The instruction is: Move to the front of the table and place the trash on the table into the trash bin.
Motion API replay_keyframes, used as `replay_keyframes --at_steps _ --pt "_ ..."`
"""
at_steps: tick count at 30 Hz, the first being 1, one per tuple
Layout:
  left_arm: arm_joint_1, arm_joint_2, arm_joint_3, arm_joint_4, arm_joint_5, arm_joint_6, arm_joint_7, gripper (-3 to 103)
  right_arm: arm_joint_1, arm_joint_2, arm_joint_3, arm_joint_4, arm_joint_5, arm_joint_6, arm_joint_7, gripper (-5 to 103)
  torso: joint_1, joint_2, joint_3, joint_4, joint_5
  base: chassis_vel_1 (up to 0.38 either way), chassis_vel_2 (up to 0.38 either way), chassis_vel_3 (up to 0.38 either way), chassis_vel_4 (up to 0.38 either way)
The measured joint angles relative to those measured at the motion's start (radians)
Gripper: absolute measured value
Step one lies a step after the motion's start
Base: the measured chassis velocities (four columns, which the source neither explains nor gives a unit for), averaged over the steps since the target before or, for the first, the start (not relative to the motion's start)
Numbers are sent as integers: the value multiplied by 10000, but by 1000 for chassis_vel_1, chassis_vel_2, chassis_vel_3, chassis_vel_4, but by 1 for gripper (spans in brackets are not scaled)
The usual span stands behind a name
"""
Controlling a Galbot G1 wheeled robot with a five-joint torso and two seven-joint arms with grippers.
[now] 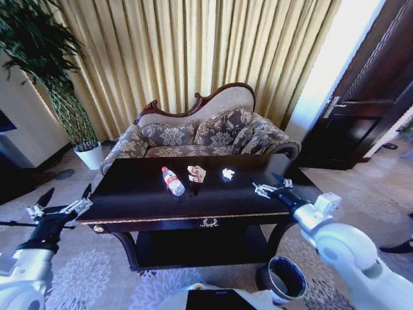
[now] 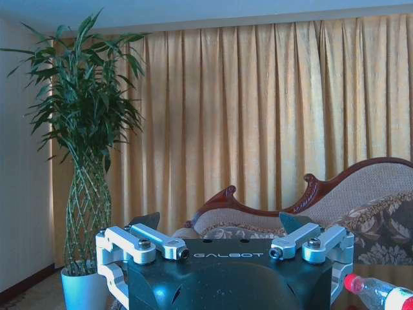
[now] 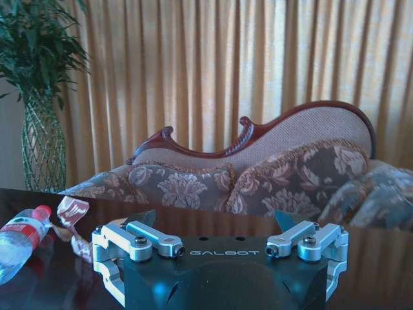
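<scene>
Right gripper (image 1: 270, 186) hovers spread wide over the table's (image 1: 129, 197) right side (nothing held); left gripper (image 1: 64, 198) open off its left edge. Bottle (image 1: 172, 181), wrapper (image 1: 196, 172), paper wad (image 1: 228, 174) mid-table; bin (image 1: 287, 278) near right.

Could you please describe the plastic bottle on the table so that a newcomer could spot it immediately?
Find the dark glossy table in front of the floral sofa. Three small items lie along its middle; the plastic bottle is the one farthest to the robot's left. Unlike the two crumpled wads beside it, it is clear, with a red cap and a red-and-white label.
</scene>
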Motion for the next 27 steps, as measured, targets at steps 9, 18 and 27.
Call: replay_keyframes --at_steps 9,18,27 --pt "72 -22 -185 0 -50 4 -1 100 3284 -547 -3094 -2026 210 -525 324 100 1 -1 1 0 1 0 0 0 0" --pt "88 -151 -199 1 -18 6 -7 100 5885 165 -5468 -3584 436 -1025 966 100 3 -2 2 2 0 0 0 0 0" --pt "24 -200 -103 1 18 7 -8 100 6839 718 -6692 -4705 560 -1212 1666 100 3 -1 1 0 -1 0 0 0 0"
